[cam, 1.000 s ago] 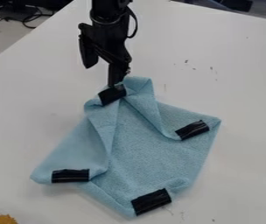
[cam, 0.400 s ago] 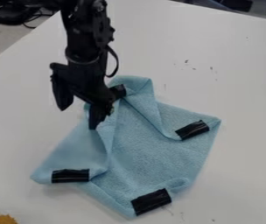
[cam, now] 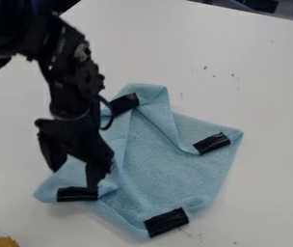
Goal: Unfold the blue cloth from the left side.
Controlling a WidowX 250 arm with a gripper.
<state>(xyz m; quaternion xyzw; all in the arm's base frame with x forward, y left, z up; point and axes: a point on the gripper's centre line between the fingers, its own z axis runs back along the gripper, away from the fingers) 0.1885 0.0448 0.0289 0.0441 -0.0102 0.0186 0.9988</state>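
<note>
My gripper hangs over the left part of the blue cloth, its two fingers spread apart. One finger comes down by the right end of the lower-left black strip; the other is farther left, near the cloth's left edge. The cloth lies with folded-in corners, and black strips mark the top, the right and the bottom. The arm hides some of the cloth's upper-left side.
The white table extends around the cloth, with small dark specks on it. A yellow-orange object sits in the lower-left corner, beside a dark item.
From the cloth's top strip, the gripper has moved down and left to the lower-left strip. More of the arm has come into view. The cloth looks unmoved.
</note>
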